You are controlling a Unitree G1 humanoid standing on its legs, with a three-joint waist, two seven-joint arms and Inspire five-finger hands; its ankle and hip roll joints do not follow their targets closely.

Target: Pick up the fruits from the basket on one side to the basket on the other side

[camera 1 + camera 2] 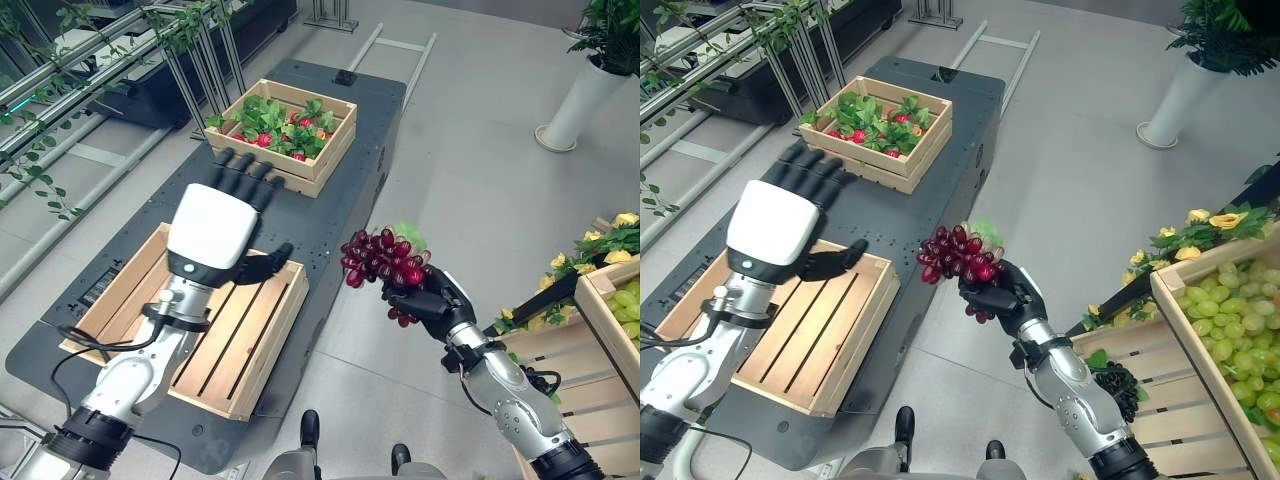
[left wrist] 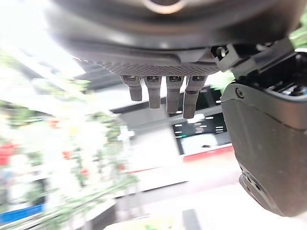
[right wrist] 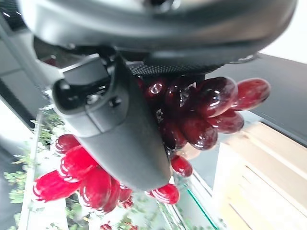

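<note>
My right hand (image 1: 432,300) is shut on a bunch of dark red grapes (image 1: 380,257), held in the air over the floor just right of the dark platform (image 1: 340,190). The grapes (image 3: 201,110) bulge past the thumb (image 3: 120,129) in the right wrist view. An empty wooden crate (image 1: 235,340) lies on the platform's near end. My left hand (image 1: 215,235) hovers over that crate, fingers straight and open, thumb out toward the grapes. On the right, a wooden crate (image 1: 1170,290) holds green grapes (image 1: 1230,330), with dark grapes (image 1: 1120,385) on a lower shelf.
A second wooden crate (image 1: 335,150) with strawberries and green leaves (image 1: 275,125) sits at the platform's far end. Yellow flowers and leaves (image 1: 1210,225) edge the right-hand stand. A white plant pot (image 1: 580,100) stands far right. Metal rails with vines (image 1: 100,70) run along the left.
</note>
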